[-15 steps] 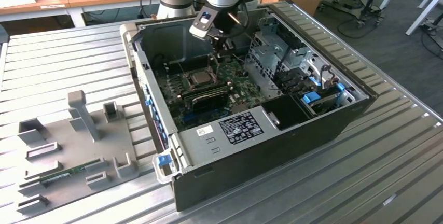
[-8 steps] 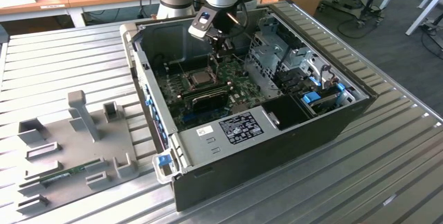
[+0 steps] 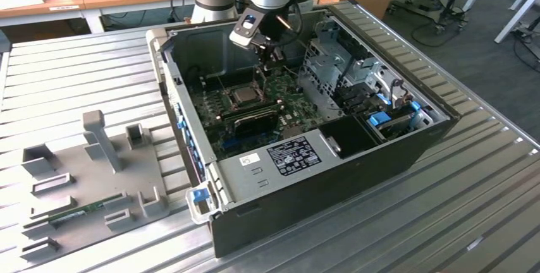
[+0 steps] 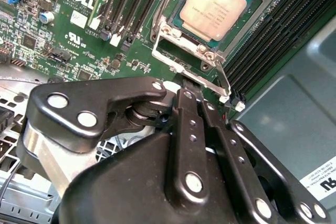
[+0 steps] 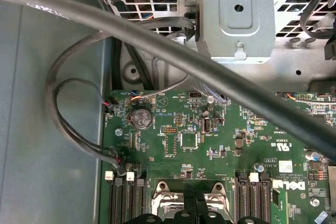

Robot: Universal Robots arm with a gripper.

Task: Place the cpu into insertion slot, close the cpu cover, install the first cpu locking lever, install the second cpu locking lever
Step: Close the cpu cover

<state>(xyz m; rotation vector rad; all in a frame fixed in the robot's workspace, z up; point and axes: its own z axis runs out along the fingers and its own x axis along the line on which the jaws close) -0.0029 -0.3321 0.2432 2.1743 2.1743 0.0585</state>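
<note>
The cpu point(image 4: 212, 4) lies seated in the insertion slot point(image 4: 252, 3), the cpu cover point(image 4: 169, 29) still raised open off it; the gripper point(image 4: 193, 85) — fingers drawn together, likely for pushing — noses against the cover's rim.

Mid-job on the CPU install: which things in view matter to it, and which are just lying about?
Job: gripper, close by the cpu cover; cpu, lying in the insertion slot.
Lying about: black memory slots; grey drive cage; thick cable; grey fixture plate beside the case.
</note>
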